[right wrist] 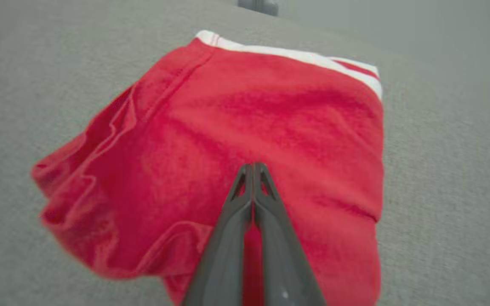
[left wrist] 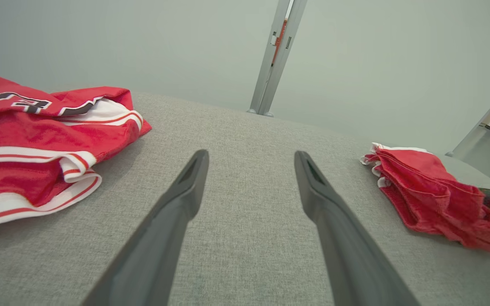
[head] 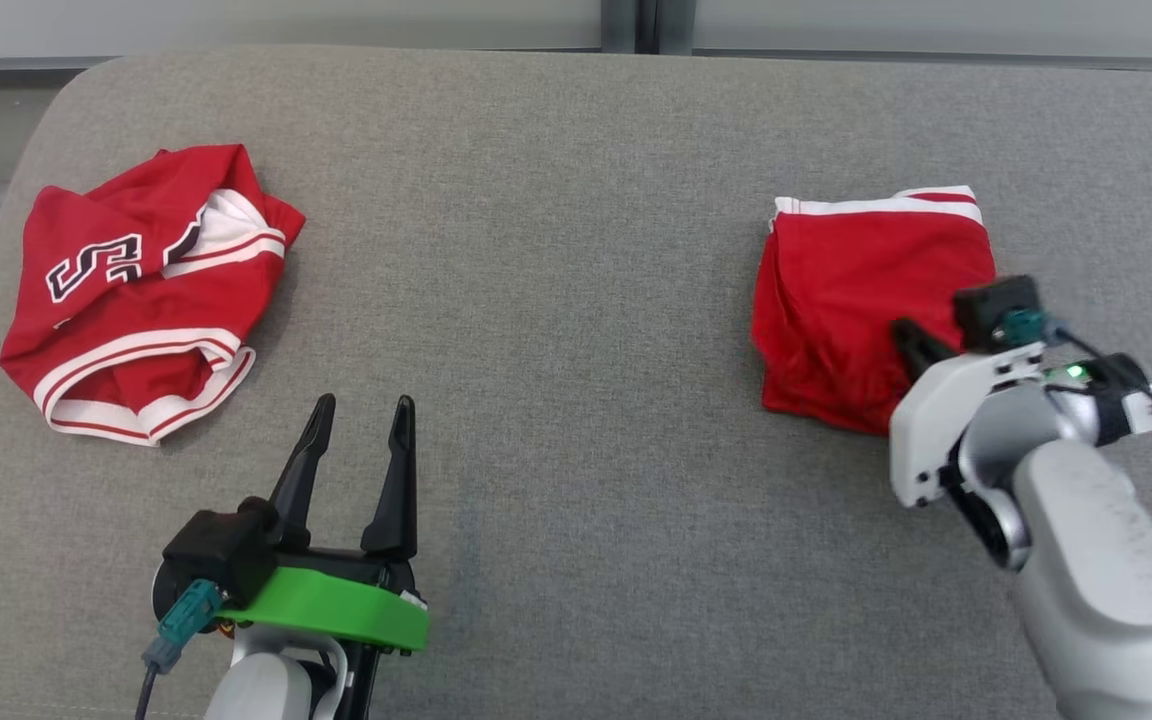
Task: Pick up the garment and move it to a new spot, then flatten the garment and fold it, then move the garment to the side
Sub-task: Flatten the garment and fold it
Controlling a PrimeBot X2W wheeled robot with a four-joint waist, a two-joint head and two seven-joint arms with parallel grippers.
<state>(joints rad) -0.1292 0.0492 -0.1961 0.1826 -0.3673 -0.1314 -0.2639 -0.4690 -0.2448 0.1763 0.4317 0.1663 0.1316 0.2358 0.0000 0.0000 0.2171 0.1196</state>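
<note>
Tagging left pincer (head: 365, 402) first, nearest, low left: fingers spread wide, gripping nothing, pointing away over bare bench (head: 576, 200). Tagging right pincer (right wrist: 252, 166) next, low right: fingers pressed together tip to tip, reaching in from the near right corner on a slant toward the far left. Placing its tips over the near-middle of the folded red garment (head: 866, 290), on the cloth or just above it; not managing to confirm any fabric pinched between them. Locating that garment on the right half of the bench, lying flat in a compact block, slightly longer running near to far, white-striped hem at the far edge, loose rumpled layers along its left side. Reading the key relation: lying straight ahead of and under the right pincer, well apart from the left one; ranking the right arm nearer by a lot. Judging the fold done and the shift to the side as the step in hand; guessing any slide going rightward, across the short axis. Flagging risk: closed tips dragging only the top layer and opening the fold. Noting, reaching farthest back on the left, a crumpled red jersey (head: 136, 290), unfolded, black-and-white lettering showing, nearer the left pincer, touching neither pincer.
</note>
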